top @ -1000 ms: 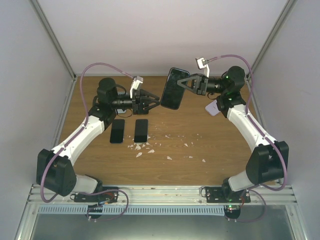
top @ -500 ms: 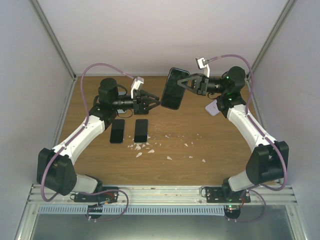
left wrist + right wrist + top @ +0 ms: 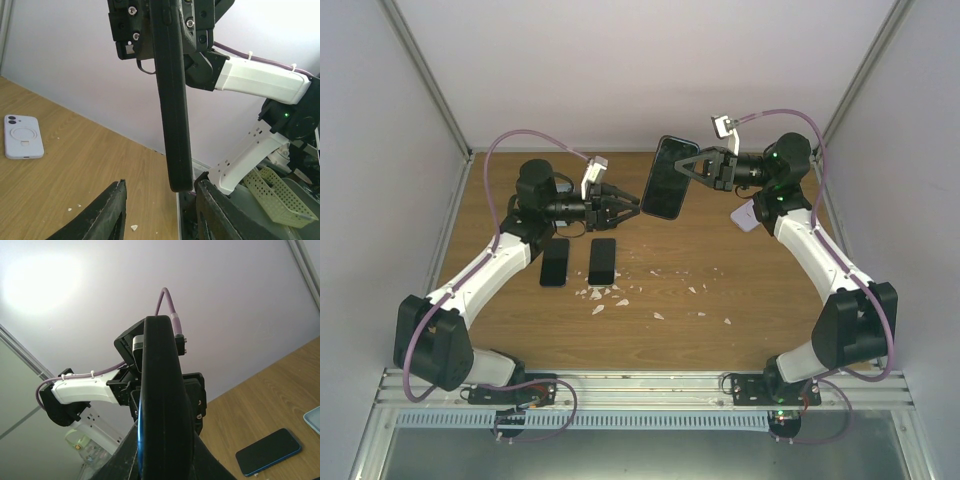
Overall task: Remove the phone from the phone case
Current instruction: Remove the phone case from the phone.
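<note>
The left gripper [image 3: 626,208] reaches out level above the table [image 3: 740,310], its fingers [image 3: 111,212] partly open and gripping nothing. The phone [image 3: 665,178] is directly ahead of it. Wrapped in its dark phone case [image 3: 172,125], the handset hangs in mid-air with its long axis running across the left gripper's line of reach. Its lower end sits in the mouth of the open jaws, closer to one finger than the other (whether it touches that finger cannot be told). Opposite, the right gripper [image 3: 681,168] is clamped on the phone's upper half and carries its whole weight. The left gripper is therefore the free one, and already the nearer to the case's loose lower end. Nothing stands between its fingers and that end, so a small closing move looks enough to seize it. Down on the table below the left gripper, one dark handset [image 3: 554,262] and a second handset [image 3: 603,261] lie flat side by side, with pale scraps [image 3: 610,297] scattered nearer the arm bases. A pale handset lies below the right gripper, well out of the way.
</note>
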### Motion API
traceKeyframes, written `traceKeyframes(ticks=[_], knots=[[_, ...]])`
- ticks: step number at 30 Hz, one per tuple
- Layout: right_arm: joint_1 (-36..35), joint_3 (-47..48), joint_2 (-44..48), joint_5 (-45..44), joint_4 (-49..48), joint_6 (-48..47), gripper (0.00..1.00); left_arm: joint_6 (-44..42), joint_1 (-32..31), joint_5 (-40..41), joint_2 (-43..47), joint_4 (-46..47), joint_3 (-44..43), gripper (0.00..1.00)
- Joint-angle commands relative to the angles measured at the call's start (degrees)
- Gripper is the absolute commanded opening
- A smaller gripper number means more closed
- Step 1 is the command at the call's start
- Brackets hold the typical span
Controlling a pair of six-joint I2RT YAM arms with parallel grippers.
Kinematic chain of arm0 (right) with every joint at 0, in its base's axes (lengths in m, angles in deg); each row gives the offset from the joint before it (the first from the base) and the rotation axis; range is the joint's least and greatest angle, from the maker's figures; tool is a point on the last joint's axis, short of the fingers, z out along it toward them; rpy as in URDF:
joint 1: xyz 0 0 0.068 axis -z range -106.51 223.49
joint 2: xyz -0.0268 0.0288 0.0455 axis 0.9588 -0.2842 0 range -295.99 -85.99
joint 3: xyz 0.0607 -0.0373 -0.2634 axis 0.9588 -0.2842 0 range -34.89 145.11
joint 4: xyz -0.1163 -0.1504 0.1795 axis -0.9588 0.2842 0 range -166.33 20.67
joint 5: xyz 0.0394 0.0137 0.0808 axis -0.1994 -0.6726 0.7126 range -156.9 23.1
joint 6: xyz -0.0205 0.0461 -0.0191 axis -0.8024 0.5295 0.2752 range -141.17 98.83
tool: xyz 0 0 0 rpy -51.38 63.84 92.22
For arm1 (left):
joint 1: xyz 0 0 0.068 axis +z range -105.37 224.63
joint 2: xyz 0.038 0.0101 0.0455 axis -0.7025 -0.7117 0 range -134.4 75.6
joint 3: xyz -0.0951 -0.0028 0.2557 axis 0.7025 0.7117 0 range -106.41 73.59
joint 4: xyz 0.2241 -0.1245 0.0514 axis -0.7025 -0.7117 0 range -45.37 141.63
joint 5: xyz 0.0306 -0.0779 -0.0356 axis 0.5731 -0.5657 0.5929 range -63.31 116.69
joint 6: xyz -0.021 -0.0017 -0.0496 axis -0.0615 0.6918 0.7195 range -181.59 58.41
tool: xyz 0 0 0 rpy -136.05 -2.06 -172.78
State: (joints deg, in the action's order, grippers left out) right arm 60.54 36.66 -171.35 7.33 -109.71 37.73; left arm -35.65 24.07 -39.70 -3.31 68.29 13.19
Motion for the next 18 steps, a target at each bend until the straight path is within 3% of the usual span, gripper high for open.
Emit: traceKeyframes(ticks=[1, 4, 11, 18], knots=[[-0.3, 0.1, 2.1, -0.5, -1.0, -0.6, 0.01, -1.6, -0.7, 2.1, -0.4, -0.1, -1.1, 0.39], [-0.5, 0.1, 1.9, -0.5, -1.1, -0.6, 0.01, -3.8, -1.5, 4.3, -1.0, -3.8, -3.1, 0.38], [-0.6, 0.4, 1.9, -0.1, -1.7, 0.2, 0.0, -4.6, -1.2, 8.7, -1.5, -5.9, -2.6, 0.25], [-0.7, -1.5, 1.5, 1.5, -13.8, 9.6, 0.01, -4.3, 0.1, 9.6, -0.9, -5.0, -0.2, 0.22]])
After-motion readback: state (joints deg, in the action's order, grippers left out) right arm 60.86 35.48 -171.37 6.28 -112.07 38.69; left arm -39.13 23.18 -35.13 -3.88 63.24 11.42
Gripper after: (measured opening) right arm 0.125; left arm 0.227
